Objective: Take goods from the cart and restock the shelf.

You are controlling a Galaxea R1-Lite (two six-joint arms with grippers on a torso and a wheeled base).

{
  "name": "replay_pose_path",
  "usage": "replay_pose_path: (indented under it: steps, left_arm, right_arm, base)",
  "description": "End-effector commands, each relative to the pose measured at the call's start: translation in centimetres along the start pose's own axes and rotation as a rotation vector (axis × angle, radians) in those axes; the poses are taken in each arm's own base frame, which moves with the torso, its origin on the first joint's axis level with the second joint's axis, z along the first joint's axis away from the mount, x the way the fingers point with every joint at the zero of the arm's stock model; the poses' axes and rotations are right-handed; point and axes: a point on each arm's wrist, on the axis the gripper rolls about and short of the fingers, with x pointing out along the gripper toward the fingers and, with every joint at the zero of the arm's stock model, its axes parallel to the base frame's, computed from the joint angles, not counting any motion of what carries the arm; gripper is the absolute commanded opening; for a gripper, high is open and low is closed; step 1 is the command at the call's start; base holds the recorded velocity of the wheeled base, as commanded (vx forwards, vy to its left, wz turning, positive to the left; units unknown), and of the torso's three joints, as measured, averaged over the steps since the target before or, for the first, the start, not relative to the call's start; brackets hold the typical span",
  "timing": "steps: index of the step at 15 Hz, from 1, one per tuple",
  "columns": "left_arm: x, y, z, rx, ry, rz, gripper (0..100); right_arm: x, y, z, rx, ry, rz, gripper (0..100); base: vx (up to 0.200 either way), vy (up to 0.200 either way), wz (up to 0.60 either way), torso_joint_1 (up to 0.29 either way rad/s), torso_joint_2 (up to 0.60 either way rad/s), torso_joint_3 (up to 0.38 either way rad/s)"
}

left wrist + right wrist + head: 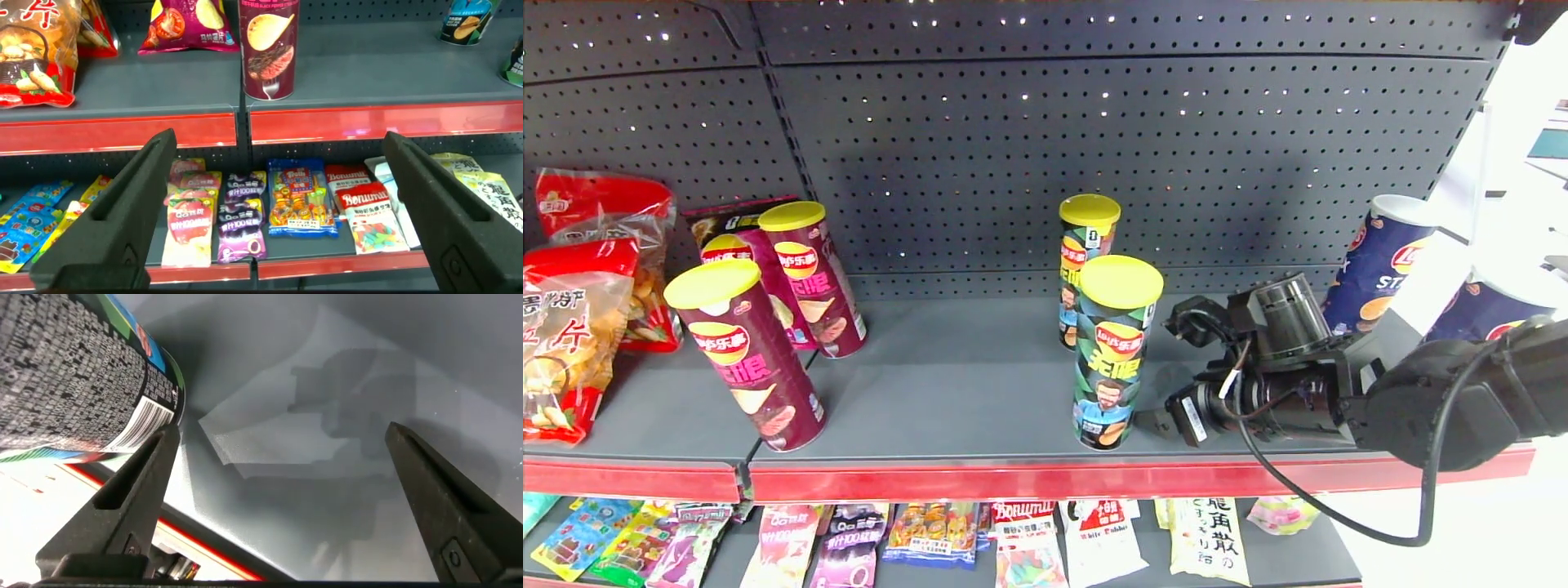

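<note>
The front green chip can (1112,351) stands upright on the grey shelf (980,384), close to the red front lip (1013,480), with a second green can (1086,245) just behind it. The right gripper (282,433) sits low on the shelf just beside the front can's base, jaws spread wide and holding nothing. One finger (139,486) lies very near the can wall, though I cannot tell if they touch. The main risk, as I judge it, is a sideways sweep on the way out: the can is tall, narrow and near the lip, so a nudge could tip it off the shelf or back into its neighbour. The blue cans (1376,261), on the far side of the arm from the front can, could be caught by the elbow. The left gripper (279,137) is also open and empty, facing the lower shelf of snack packets (302,200).
</note>
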Motion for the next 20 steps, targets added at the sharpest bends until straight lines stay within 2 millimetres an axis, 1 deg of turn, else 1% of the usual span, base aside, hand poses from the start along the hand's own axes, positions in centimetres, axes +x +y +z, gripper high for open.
replay_pose_path:
  steps: [1,9,11,20]
  left_arm:
    - [0.0,0.0,0.0,-0.001,0.001,-0.001,100]
    - [0.0,0.0,0.0,0.0,0.001,-0.001,100]
    - [0.0,0.0,0.0,0.0,0.001,0.001,100]
    - [0.0,0.0,0.0,0.0,0.001,-0.001,100]
  right_arm:
    - [0.1,0.1,0.2,-0.003,-0.005,0.003,100]
    - [0.1,0.6,0.4,-0.013,-0.012,0.007,100]
    - [0.2,1.0,0.4,-0.021,-0.01,0.018,100]
    - [0.5,1.2,0.8,-0.025,-0.018,0.021,100]
  base:
    - [0.0,0.0,0.0,0.0,0.0,0.0]
    - [0.0,0.0,0.0,0.0,0.0,0.0]
    - [0.0,0.0,0.0,0.0,0.0,0.0]
    - [0.0,0.0,0.0,0.0,0.0,0.0]
